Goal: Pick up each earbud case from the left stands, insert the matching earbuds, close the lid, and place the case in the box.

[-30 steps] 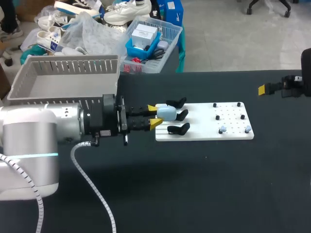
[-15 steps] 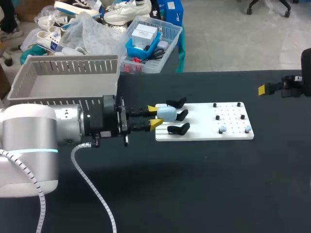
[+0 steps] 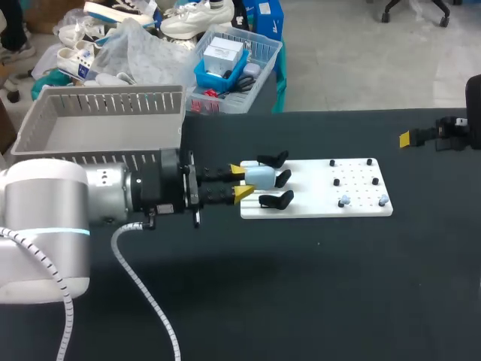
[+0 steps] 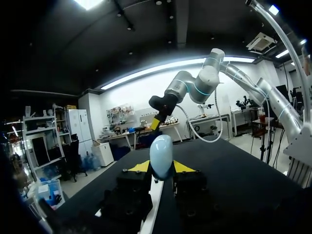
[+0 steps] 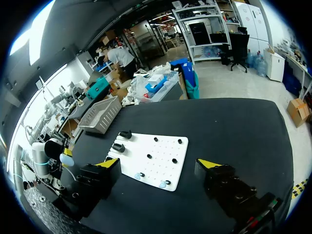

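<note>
The left gripper [image 3: 241, 181] pinched a pale blue earbud case [image 3: 260, 177] between its two yellow tips at the left end of the white board [image 3: 316, 197], among the board's left stands [image 3: 276, 199]. The case was smooth, glossy and egg-shaped. In the left wrist view it stood upright with a finger pressed to each side [image 4: 161, 156]. The stands were three black, hooked pieces in a row down the board's left end; the case sat level with the middle one.

The board was a flat, matte white rectangle dotted with small black pegs [image 3: 333, 162]. Two pale blue earbuds [image 3: 344, 201] rested near its front right corner. Behind the board's left end, and well apart from it, stood the box [image 3: 98, 101], a grey plastic crate with slatted walls.

The right gripper [image 5: 160, 165] hung with its fingers spread wide and nothing between them, beyond the board's right end and well apart from it. From that wrist, the board [image 5: 163, 148] lay ahead on the table [image 3: 338, 286], whose top was a dull black sheet.
</note>
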You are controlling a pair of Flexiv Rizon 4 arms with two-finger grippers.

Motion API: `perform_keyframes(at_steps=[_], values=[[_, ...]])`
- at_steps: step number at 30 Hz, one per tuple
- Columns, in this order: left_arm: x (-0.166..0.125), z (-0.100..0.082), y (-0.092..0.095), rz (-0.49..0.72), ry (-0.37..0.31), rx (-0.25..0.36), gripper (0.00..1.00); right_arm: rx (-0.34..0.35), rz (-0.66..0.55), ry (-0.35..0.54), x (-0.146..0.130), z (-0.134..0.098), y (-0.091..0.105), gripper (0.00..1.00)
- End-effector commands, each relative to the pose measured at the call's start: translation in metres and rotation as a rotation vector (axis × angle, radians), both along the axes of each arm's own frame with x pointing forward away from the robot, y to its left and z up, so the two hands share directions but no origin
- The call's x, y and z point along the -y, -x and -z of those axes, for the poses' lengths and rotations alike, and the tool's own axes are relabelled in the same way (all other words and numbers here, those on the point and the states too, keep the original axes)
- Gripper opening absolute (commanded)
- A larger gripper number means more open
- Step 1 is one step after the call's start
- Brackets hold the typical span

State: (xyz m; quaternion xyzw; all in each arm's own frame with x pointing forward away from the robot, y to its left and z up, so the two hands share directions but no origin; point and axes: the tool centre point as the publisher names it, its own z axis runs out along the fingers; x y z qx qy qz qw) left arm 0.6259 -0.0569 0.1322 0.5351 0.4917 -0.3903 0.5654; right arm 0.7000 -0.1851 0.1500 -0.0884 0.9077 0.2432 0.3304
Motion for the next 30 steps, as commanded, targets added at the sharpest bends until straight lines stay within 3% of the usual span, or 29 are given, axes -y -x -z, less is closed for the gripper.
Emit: perform_keyframes(at_steps=[1, 4, 6, 30], values=[[0.008, 0.007, -0.004, 0.013, 0.02, 0.01, 0.0, 0.0, 0.0, 0.0, 0.0, 0.0, 0.0, 1.0], [0.012, 0.01, -0.004, 0.004, 0.022, 0.025, 0.0, 0.0, 0.0, 0.0, 0.0, 0.0, 0.0, 1.0], [0.014, 0.012, -0.005, -0.001, 0.041, 0.004, 0.0, 0.0, 0.0, 0.0, 0.0, 0.0, 0.0, 1.0], [0.059, 0.028, -0.027, 0.021, 0.002, 0.012, 0.0, 0.0, 0.0, 0.0, 0.0, 0.0, 0.0, 1.0]])
